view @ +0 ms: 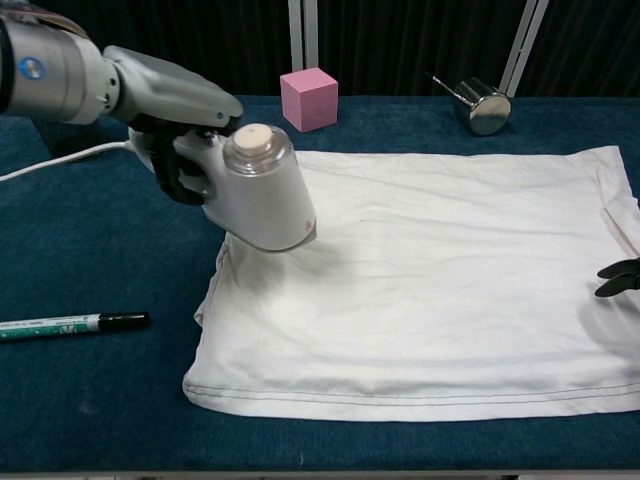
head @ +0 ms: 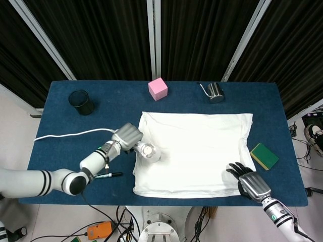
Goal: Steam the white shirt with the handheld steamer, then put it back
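The white shirt (head: pixel 194 154) (view: pixel 430 280) lies folded flat on the blue table. My left hand (head: pixel 125 137) (view: pixel 170 110) grips the white handheld steamer (head: pixel 147 150) (view: pixel 262 190), whose head hangs over the shirt's left edge; in the chest view a shadow lies under it. A white cord (head: pixel 68 133) trails left from the steamer. My right hand (head: pixel 250 182) rests with spread fingers on the shirt's front right corner; only its dark fingertips (view: pixel 618 277) show in the chest view, and it holds nothing.
A black marker (head: pixel 108 175) (view: pixel 70 324) lies left of the shirt. At the back stand a pink cube (head: pixel 158 88) (view: pixel 309 98) and a black cup (head: pixel 81 102), and a metal cup lies on its side. A green sponge (head: pixel 264 156) lies right of the shirt.
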`<state>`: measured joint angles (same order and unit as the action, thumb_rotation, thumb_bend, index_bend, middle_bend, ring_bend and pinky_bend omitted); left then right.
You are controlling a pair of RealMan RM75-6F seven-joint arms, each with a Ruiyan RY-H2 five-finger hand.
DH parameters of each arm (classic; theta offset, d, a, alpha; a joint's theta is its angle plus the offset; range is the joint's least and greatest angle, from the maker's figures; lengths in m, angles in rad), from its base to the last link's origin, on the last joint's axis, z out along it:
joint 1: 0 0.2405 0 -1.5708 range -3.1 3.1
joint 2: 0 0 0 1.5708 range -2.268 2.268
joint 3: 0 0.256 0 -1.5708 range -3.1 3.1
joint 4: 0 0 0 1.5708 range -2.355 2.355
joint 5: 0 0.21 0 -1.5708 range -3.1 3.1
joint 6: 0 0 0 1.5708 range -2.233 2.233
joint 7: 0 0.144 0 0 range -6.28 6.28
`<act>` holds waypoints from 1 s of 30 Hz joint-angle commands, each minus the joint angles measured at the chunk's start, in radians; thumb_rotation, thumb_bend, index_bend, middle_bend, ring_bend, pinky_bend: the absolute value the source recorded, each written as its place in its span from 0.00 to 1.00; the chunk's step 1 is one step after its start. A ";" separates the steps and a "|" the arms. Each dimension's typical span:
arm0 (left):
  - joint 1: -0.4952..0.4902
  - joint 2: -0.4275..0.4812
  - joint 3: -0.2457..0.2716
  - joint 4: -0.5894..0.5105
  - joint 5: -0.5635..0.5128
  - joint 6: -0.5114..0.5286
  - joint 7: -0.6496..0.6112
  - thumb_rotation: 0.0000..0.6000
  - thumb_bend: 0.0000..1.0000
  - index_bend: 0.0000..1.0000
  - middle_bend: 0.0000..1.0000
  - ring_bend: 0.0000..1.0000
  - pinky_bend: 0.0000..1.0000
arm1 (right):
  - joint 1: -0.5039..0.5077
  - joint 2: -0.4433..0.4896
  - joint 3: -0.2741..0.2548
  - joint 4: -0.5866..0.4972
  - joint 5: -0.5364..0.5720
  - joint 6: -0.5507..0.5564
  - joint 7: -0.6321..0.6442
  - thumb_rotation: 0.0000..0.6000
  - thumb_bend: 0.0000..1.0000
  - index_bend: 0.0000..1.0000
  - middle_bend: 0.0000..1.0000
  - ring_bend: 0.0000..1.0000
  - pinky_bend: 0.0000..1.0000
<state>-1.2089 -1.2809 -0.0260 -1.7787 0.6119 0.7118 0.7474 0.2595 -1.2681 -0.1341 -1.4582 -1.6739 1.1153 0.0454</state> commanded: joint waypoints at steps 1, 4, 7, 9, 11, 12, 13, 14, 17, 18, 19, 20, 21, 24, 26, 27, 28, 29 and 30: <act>-0.168 -0.125 0.039 -0.008 -0.219 0.082 0.147 1.00 0.56 0.82 0.89 0.76 0.68 | 0.004 -0.011 -0.008 0.019 0.002 -0.008 0.020 1.00 1.00 0.23 0.15 0.11 0.28; -0.229 -0.182 0.045 0.029 -0.308 0.098 0.192 1.00 0.56 0.82 0.89 0.76 0.68 | 0.008 -0.022 -0.013 0.037 0.000 -0.013 0.034 1.00 1.00 0.23 0.15 0.12 0.28; -0.271 -0.228 0.050 0.066 -0.377 0.104 0.216 1.00 0.56 0.82 0.89 0.76 0.68 | 0.012 -0.029 -0.018 0.048 -0.003 -0.014 0.045 1.00 1.00 0.23 0.15 0.12 0.28; -0.287 -0.250 0.052 0.089 -0.407 0.105 0.222 1.00 0.56 0.82 0.89 0.76 0.68 | 0.014 -0.031 -0.020 0.053 -0.005 -0.013 0.050 1.00 1.00 0.23 0.15 0.12 0.28; -0.301 -0.266 0.058 0.113 -0.438 0.102 0.226 1.00 0.56 0.82 0.89 0.76 0.68 | 0.014 -0.035 -0.022 0.059 -0.008 -0.008 0.057 1.00 1.00 0.23 0.15 0.12 0.28; -0.305 -0.271 0.061 0.123 -0.449 0.101 0.225 1.00 0.56 0.82 0.89 0.76 0.68 | 0.014 -0.036 -0.023 0.061 -0.008 -0.006 0.060 1.00 1.00 0.23 0.15 0.12 0.28; -0.308 -0.276 0.065 0.136 -0.463 0.098 0.223 1.00 0.56 0.82 0.89 0.76 0.68 | 0.014 -0.038 -0.025 0.064 -0.009 -0.004 0.064 1.00 1.00 0.23 0.15 0.12 0.28; -0.309 -0.278 0.069 0.145 -0.472 0.095 0.221 1.00 0.56 0.82 0.89 0.76 0.68 | 0.013 -0.040 -0.026 0.067 -0.010 -0.002 0.066 1.00 1.00 0.23 0.15 0.12 0.28; -0.306 -0.276 0.078 0.173 -0.502 0.078 0.203 1.00 0.56 0.82 0.89 0.76 0.68 | 0.012 -0.044 -0.028 0.076 -0.009 0.003 0.074 1.00 1.00 0.23 0.15 0.12 0.28; -0.303 -0.274 0.081 0.181 -0.509 0.073 0.196 1.00 0.56 0.82 0.89 0.76 0.68 | 0.012 -0.046 -0.028 0.078 -0.008 0.004 0.076 1.00 1.00 0.23 0.15 0.12 0.28; -0.301 -0.270 0.084 0.188 -0.516 0.067 0.188 1.00 0.56 0.82 0.89 0.76 0.68 | 0.012 -0.047 -0.029 0.080 -0.007 0.005 0.078 1.00 1.00 0.23 0.15 0.12 0.28; -0.296 -0.266 0.087 0.198 -0.523 0.062 0.178 1.00 0.56 0.82 0.89 0.76 0.68 | 0.012 -0.049 -0.029 0.082 -0.007 0.007 0.081 1.00 1.00 0.23 0.15 0.12 0.28; -0.291 -0.261 0.091 0.206 -0.528 0.059 0.169 1.00 0.56 0.82 0.89 0.76 0.68 | 0.012 -0.050 -0.029 0.084 -0.007 0.008 0.082 1.00 1.00 0.23 0.15 0.12 0.28; -0.272 -0.245 0.100 0.229 -0.542 0.050 0.136 1.00 0.56 0.82 0.89 0.76 0.68 | 0.014 -0.052 -0.029 0.087 -0.007 0.011 0.082 1.00 1.00 0.23 0.15 0.12 0.28; -0.258 -0.229 0.109 0.239 -0.552 0.046 0.117 1.00 0.56 0.82 0.89 0.76 0.68 | 0.016 -0.053 -0.028 0.086 -0.009 0.014 0.079 1.00 1.00 0.23 0.15 0.12 0.28; -0.253 -0.221 0.113 0.241 -0.554 0.046 0.112 1.00 0.56 0.82 0.89 0.76 0.68 | 0.017 -0.053 -0.028 0.085 -0.010 0.016 0.078 1.00 1.00 0.23 0.15 0.12 0.28; -0.247 -0.210 0.119 0.242 -0.557 0.049 0.105 1.00 0.56 0.82 0.89 0.76 0.68 | 0.017 -0.053 -0.028 0.085 -0.011 0.017 0.077 1.00 1.00 0.23 0.15 0.12 0.28; -0.243 -0.201 0.123 0.241 -0.558 0.051 0.100 1.00 0.56 0.82 0.89 0.76 0.68 | 0.018 -0.053 -0.028 0.085 -0.011 0.018 0.076 1.00 1.00 0.23 0.15 0.12 0.28; -0.238 -0.191 0.126 0.239 -0.559 0.054 0.095 1.00 0.56 0.82 0.89 0.76 0.68 | 0.018 -0.054 -0.028 0.084 -0.012 0.019 0.075 1.00 1.00 0.23 0.15 0.12 0.28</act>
<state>-1.4543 -1.4817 0.0939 -1.5401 0.0564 0.7628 0.8497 0.2778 -1.3215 -0.1622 -1.3740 -1.6853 1.1339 0.1204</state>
